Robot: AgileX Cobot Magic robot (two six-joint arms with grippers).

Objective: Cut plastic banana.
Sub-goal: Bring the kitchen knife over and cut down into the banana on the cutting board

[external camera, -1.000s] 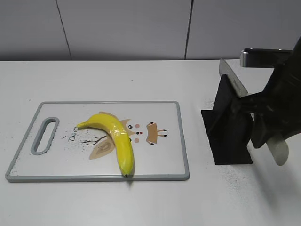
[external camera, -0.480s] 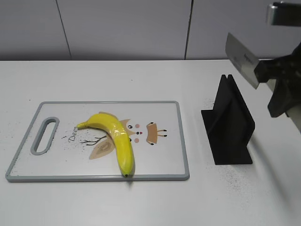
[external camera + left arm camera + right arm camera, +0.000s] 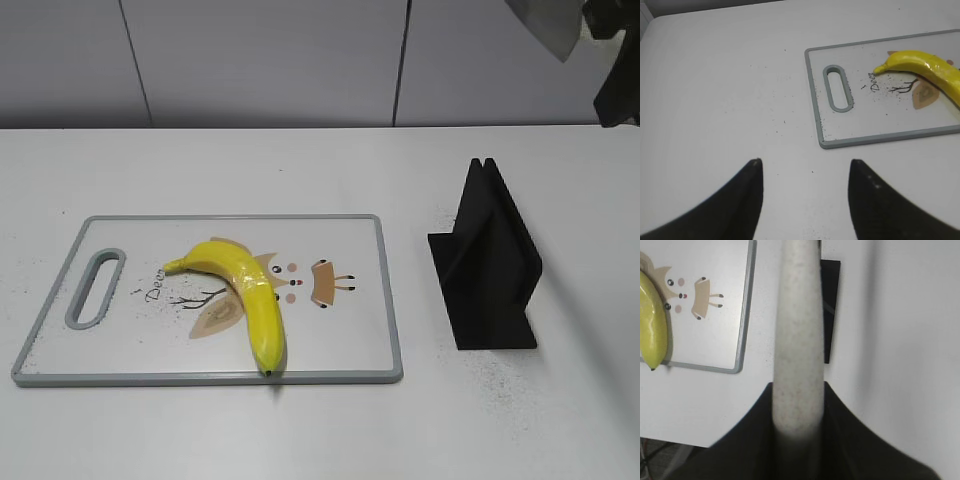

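The right claw [image 3: 797, 415] is clamping the knife [image 3: 796, 330] by its handle, carrying it high for the cut. The banana [image 3: 245, 295] is lying far below-left on the board [image 3: 350, 330]. The left claw [image 3: 805, 200] is waiting apart beside the board.

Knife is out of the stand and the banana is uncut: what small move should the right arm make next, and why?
Probably carry the grey-handled knife, gripped in the right pincer, leftward toward the white cutting board. Its blade is high above the black knife stand, while the yellow plastic banana lies whole on the board, well to the left.
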